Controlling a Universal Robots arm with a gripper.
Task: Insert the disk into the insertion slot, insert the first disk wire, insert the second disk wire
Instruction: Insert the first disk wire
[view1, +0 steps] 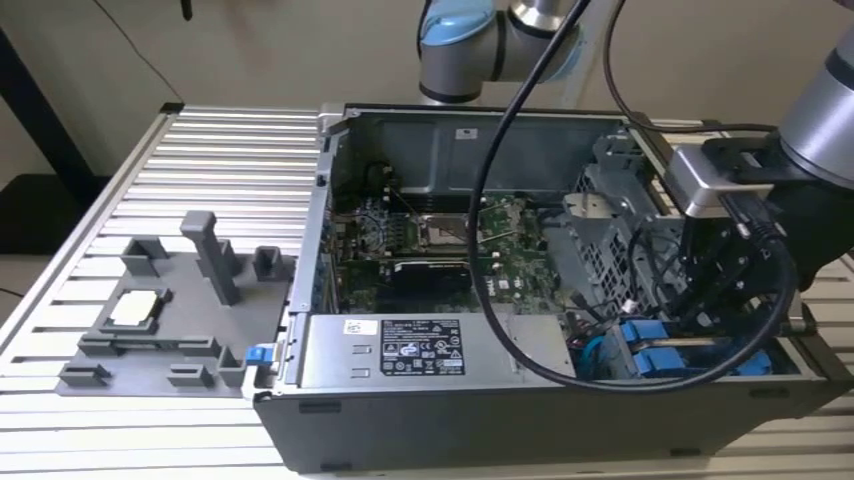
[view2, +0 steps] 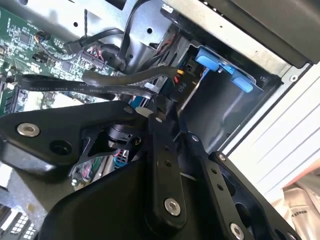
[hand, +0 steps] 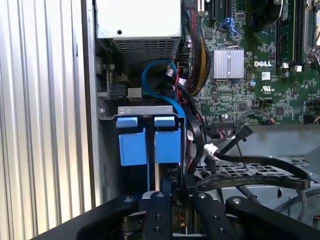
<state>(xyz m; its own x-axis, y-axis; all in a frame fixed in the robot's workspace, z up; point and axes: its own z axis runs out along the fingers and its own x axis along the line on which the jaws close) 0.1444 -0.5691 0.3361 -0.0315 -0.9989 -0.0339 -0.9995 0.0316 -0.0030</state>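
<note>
1 tool (view2: 159, 111) closed on black wire connector (view2: 172, 86) beside disk (hand: 149, 145).

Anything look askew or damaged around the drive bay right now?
Nothing stands out. The blue disk carrier sits squarely in the insertion slot, its two tabs level. The gripper is just behind it among loose black cables, which drape across the cage without visible damage.

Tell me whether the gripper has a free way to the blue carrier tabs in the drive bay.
Probably yes: the gripper hangs just behind the blue carrier tabs, though black cables crowd one side.
</note>
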